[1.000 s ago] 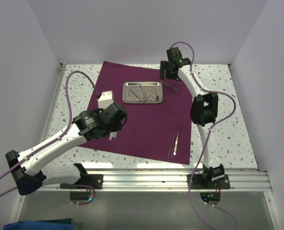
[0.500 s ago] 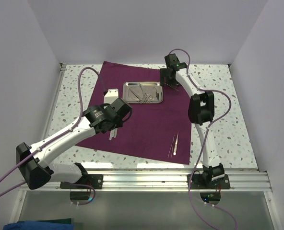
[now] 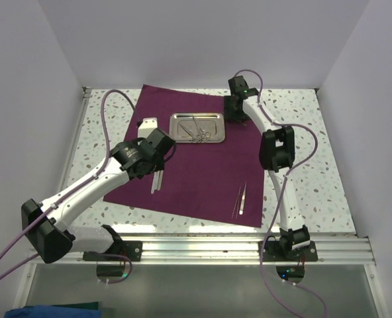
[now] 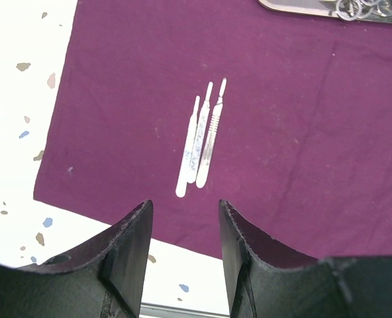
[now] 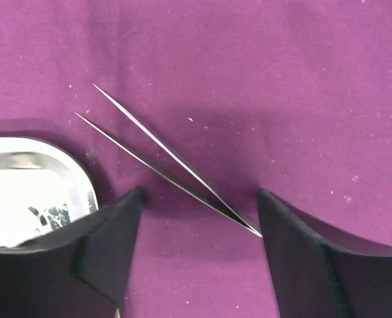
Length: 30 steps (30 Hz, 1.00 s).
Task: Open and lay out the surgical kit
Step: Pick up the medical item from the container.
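Overhead, the dark purple cloth wrap (image 3: 196,172) lies spread flat on the speckled table (image 3: 315,165), with the steel tray (image 3: 179,129) sitting toward its far side and the scissor-like instruments (image 3: 198,131) inside it. A cluster of slim handles (image 3: 157,180) rests on the cloth's near-left part, and two thin silver pieces (image 3: 240,201) lie close together near its front right corner. The left arm (image 3: 90,189) reaches in over the cloth's left side, its wrist just left of the tray. The right arm (image 3: 275,149) stretches to the far edge, its wrist just right of the tray. From the left wrist, the left gripper (image 4: 184,207) hangs above the cloth's near-left edge, its jaws moderately parted and empty. The three handles (image 4: 201,142) lie side by side beyond the fingers, and the tray's rim (image 4: 295,5) shows at the top. From the right wrist, the right gripper (image 5: 200,193) is spread wide and holds nothing. The fine-pointed tweezers (image 5: 163,147) lie on the cloth between its fingers, joined end near the right-hand one. The tray's rounded corner (image 5: 77,173) sits beside the other.
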### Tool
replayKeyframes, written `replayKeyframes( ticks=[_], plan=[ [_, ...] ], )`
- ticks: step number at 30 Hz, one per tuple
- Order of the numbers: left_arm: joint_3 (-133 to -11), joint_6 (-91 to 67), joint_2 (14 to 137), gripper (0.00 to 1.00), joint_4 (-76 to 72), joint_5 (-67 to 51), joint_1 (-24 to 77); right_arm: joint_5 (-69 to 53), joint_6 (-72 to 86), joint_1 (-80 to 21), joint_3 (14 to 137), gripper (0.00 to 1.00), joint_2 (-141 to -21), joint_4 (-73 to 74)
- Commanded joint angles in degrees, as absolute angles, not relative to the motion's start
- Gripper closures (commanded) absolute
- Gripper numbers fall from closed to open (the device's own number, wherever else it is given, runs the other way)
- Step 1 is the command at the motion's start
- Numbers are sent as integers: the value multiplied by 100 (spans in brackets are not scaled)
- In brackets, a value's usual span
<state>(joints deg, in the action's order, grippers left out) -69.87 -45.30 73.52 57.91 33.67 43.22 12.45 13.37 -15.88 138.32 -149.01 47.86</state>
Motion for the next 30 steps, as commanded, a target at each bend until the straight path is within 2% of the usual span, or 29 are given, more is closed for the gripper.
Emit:
replayKeyframes(
  ticks=[1,2,3,5,9,12,18,22,27,30],
  plan=[
    [-7146,-4360,7356,52,5625,3401,4175,1318,1301,-1521,14001,31,-15152,4781],
    [-7146,-4342,7374,52,5616,3384,4149,1266,1318,-1529,13975,36,-15161,4781],
    [-7146,-4307,7374,52,5590,3375,4122,1248,1327,-1521,13957,46,-15170,4773],
    [-7146,-4254,7435,52,5564,3340,4078,1213,1362,-1521,13852,56,-15144,4772],
    [-7224,-4140,7576,52,5502,3278,4025,1160,1433,-1529,13510,85,-15003,4711],
    [-7242,-4087,7673,52,5441,3199,4008,1186,1441,-1521,13254,100,-14880,4676],
    [-7251,-3982,7796,52,5204,2997,3990,1468,1380,-1442,13438,100,-14608,4825],
    [-7374,-3867,7918,52,5080,2997,3982,1231,1738,-1415,13159,100,-13785,4817],
    [-7681,-3596,8156,51,4616,2690,3736,617,2354,-1450,11526,100,-12228,4265],
    [-7883,-3437,8445,45,4255,2347,3542,310,2759,-1511,10190,100,-11130,3956]
  ],
)
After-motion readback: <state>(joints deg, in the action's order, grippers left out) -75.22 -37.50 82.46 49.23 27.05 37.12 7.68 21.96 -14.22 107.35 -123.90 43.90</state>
